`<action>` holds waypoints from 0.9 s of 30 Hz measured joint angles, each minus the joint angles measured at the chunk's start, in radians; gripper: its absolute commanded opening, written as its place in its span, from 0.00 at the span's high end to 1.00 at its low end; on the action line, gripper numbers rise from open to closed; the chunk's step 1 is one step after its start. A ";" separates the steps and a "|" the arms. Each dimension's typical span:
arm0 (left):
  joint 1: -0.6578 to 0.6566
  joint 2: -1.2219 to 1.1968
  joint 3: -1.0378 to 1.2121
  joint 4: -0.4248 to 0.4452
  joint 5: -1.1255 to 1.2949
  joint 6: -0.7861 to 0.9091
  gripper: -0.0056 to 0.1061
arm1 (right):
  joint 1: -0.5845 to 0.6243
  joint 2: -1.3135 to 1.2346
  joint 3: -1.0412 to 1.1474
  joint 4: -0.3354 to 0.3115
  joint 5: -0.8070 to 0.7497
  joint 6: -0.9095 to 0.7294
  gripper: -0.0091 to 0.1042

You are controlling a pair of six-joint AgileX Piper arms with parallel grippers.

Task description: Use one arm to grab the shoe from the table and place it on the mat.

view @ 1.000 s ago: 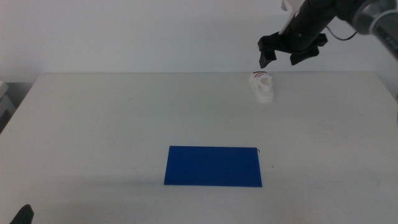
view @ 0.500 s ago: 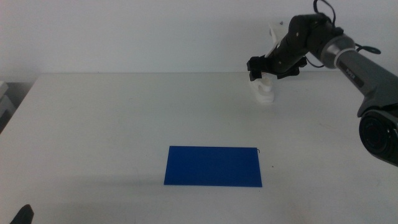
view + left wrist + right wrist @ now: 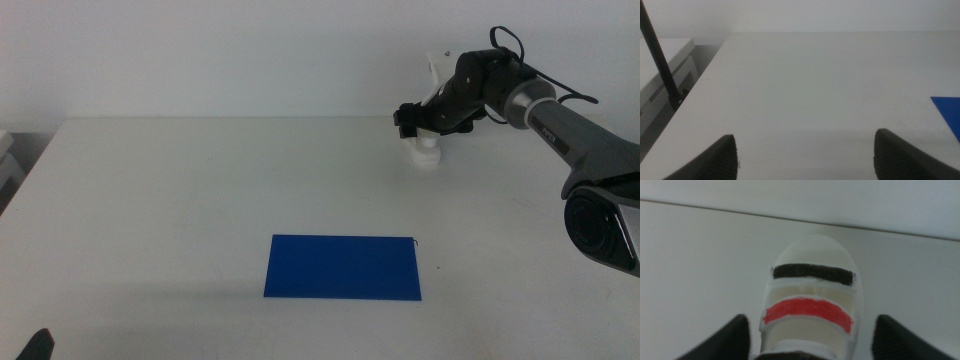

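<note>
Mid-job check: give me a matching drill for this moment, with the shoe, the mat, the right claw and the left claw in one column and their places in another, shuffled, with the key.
Things:
1. shoe
2. mat
3. right claw
4. left claw

Places:
A. open, waiting low over the table's near left part
B. flat on the near middle of the table
C. at the table's far side, between two dark jaws
D. open, down around the shoe

Pairs: 1-C, 2-B, 3-D, 4-A
</note>
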 measured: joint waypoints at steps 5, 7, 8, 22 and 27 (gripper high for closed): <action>0.000 0.000 0.000 0.000 0.000 0.000 0.11 | 0.006 0.004 -0.004 -0.020 0.004 0.002 0.92; 0.000 0.000 0.000 0.000 0.000 0.000 0.11 | 0.010 0.004 -0.005 -0.031 0.014 0.003 0.95; 0.000 0.000 0.000 0.000 0.000 0.000 0.11 | 0.011 0.004 -0.005 -0.032 0.022 0.004 0.95; 0.000 0.000 0.000 0.000 0.000 0.000 0.11 | 0.015 -0.659 0.825 -0.123 -0.237 0.106 0.95; 0.000 0.000 0.000 0.000 0.000 0.000 0.11 | 0.033 -0.917 1.097 -0.123 -0.275 0.129 0.95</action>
